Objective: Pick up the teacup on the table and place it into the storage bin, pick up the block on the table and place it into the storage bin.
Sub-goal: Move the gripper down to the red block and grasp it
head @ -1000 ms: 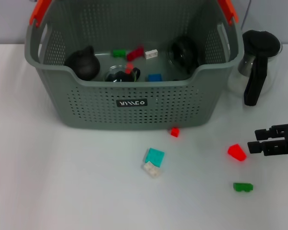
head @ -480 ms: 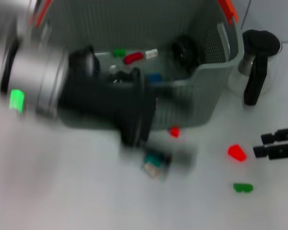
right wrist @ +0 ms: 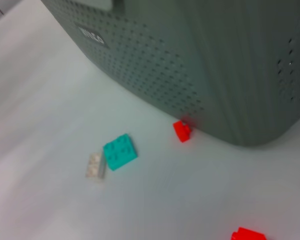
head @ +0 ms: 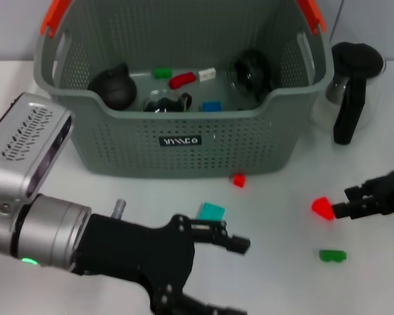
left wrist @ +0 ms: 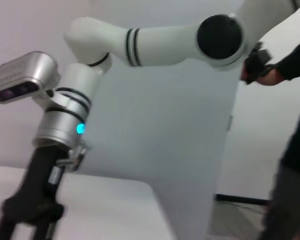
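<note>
**Storage bin with blocks loose on the table, both arms low over the surface**

The storage bin [head: 177, 141] is sitting in the upper centre of the head view, already holding dark teacups, a dark round pot and several small blocks. In front of it, blocks are lying on the white table [head: 85, 190]: a small red block [head: 239, 180] just beside the bin's front wall, a teal block [head: 211, 211] at centre frame, a larger red block [head: 322, 208] at right, and a green block [head: 332, 256] below that one.

The left gripper [head: 213, 275] is reaching across the lower part of the frame from the left, its arm lying low, fingers spread wide and holding nothing; the upper finger is ending just below the teal block.

The right gripper [head: 345, 203] is entering from the right edge, its fingertips close beside the larger red block; its fingers are partly open.

A glass pitcher [head: 351, 88] with a black handle is standing at upper right, beside the bin.
</note>
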`<state>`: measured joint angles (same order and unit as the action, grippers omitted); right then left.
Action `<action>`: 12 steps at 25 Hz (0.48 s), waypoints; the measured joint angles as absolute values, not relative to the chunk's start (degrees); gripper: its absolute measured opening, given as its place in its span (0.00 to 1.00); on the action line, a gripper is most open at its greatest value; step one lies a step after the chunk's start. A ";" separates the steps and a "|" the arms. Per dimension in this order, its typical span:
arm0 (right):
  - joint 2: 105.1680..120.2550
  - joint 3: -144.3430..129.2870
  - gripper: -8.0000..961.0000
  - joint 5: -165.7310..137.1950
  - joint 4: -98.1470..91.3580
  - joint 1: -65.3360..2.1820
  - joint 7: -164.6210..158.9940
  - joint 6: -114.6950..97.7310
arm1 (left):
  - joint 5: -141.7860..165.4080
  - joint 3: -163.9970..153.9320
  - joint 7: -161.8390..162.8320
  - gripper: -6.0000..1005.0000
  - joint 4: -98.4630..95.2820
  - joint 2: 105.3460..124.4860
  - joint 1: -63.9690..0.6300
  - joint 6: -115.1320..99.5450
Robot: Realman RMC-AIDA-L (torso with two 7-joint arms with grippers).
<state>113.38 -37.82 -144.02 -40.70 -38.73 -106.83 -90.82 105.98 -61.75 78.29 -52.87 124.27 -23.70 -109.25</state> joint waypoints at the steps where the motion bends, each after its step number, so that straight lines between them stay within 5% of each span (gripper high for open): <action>1: 113.69 -37.94 0.69 -144.90 -40.71 -39.31 -107.59 -90.38 | 106.11 -61.61 77.24 0.90 -51.96 124.29 -23.56 -107.85; 12: 115.52 -43.22 0.68 -148.03 -40.92 -42.08 -113.36 -85.58 | 105.74 -61.80 68.59 0.90 -46.90 124.42 -23.62 -95.42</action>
